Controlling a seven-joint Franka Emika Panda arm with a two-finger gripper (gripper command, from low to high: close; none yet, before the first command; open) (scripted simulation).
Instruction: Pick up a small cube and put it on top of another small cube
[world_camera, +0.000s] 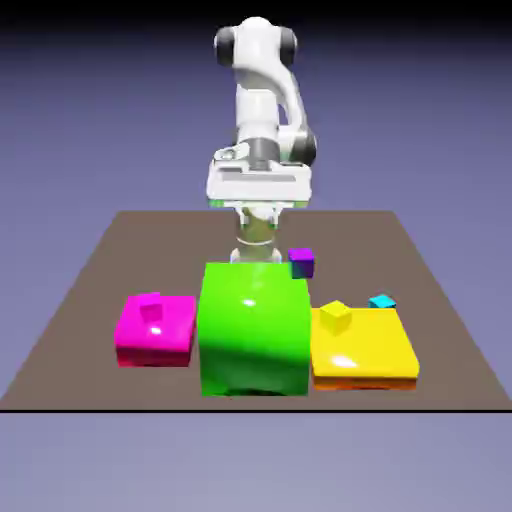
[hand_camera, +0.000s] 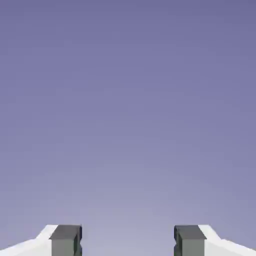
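1. A big glossy green block (world_camera: 253, 328) sits mid-counter near the front edge, hiding the arm's foot.
2. The tool (hand_camera: 128, 240) stands wide and empty, facing only backdrop.
3. The tiny cyan cube (world_camera: 382, 301) lies untouched by the flat yellow slab's (world_camera: 362, 348) far right corner.

The white jointed robot arm (world_camera: 262, 95) rises upright and folds down to its broad white hand (world_camera: 256, 183), while in the hand view the two-finger gripper (hand_camera: 128, 241) holds its grey fingertips (hand_camera: 66, 240) wide apart, nothing between them.
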